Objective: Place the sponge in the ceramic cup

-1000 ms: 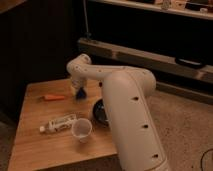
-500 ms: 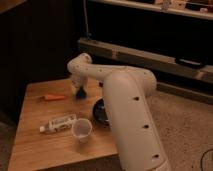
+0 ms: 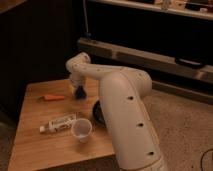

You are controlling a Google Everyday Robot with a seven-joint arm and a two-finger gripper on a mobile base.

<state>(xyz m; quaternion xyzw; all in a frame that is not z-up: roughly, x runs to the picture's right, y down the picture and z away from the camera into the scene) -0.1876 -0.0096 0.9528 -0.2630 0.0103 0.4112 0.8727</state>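
On the wooden table point(image 3: 30, 145), counting from the left, lies one thin orange object point(image 3: 52, 97), flat on the surface just left of the gripper point(image 3: 79, 93) and at about its level. One white tube point(image 3: 58, 123) lies on its side nearer the front edge, below and left of the gripper and well apart from it.

The single gripper hangs from the wrist at the far middle of the table, pointing down and close to the surface. Its two fingers are part open above the one sponge point(image 3: 79, 91), a dark-blue block. Whether the sponge touches the wood cannot be told.

One ceramic cup point(image 3: 81, 129) – pale, round and upright, its mouth facing up – stands almost straight in front of the gripper, toward the near edge, close beside the tube's right end. One black bowl point(image 3: 97, 112) sits to the right of the gripper and just behind the cup – partly hidden by the one thick white arm point(image 3: 125, 100), which fills the right side.
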